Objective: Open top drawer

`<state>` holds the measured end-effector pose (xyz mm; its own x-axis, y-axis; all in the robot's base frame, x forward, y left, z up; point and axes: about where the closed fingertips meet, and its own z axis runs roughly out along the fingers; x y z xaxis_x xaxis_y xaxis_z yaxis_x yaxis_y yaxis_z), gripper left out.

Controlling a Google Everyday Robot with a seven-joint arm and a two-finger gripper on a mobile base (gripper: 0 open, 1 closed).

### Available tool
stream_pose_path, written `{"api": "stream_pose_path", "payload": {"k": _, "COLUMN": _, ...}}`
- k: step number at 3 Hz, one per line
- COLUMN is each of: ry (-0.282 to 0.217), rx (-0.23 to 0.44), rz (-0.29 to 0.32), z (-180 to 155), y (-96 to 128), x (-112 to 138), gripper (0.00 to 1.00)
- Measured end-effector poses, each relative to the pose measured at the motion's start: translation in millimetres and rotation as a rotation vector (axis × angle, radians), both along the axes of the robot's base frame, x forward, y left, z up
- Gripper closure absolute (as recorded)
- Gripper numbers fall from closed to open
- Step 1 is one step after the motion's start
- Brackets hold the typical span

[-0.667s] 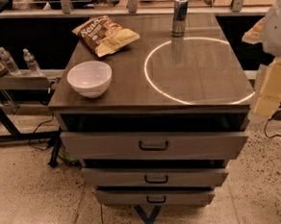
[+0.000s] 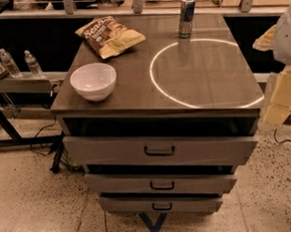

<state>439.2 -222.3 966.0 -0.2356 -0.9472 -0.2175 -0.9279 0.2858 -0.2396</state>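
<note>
The top drawer (image 2: pixel 113 149) is the tallest of three grey drawers in a cabinet with a brown top. Its wide flat front carries a small dark loop handle (image 2: pixel 159 151) at centre. The front stands a little out from the cabinet, with a dark gap above it. My gripper (image 2: pixel 284 96) shows as cream and white parts at the right edge of the view, beside the cabinet's right side above the height of its top. It is apart from the handle and holds nothing that I can see.
On the cabinet top (image 2: pixel 134 96) are a white bowl (image 2: pixel 93 80), a chip bag (image 2: pixel 109 36), a can (image 2: pixel 186 17) and a ring of reflected light. Two shallower drawers (image 2: pixel 162 185) sit below. A side shelf with two water bottles (image 2: pixel 9 62) stands left. A blue X (image 2: pixel 154 227) marks the floor.
</note>
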Motion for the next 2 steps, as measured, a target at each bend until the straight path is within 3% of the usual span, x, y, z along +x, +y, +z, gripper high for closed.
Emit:
{"api": "stream_pose_path", "payload": {"k": 1, "ry": 0.039, "rx": 0.026, "rz": -0.034, "z": -33.3, "y": -13.0, "x": -12.8, "gripper": 0.0}}
{"api": "stream_pose_path", "payload": {"k": 2, "ry": 0.102, "rx": 0.052, "rz": -0.036, "z": -85.7, "y": -17.1, "x": -41.2, "gripper": 0.0}}
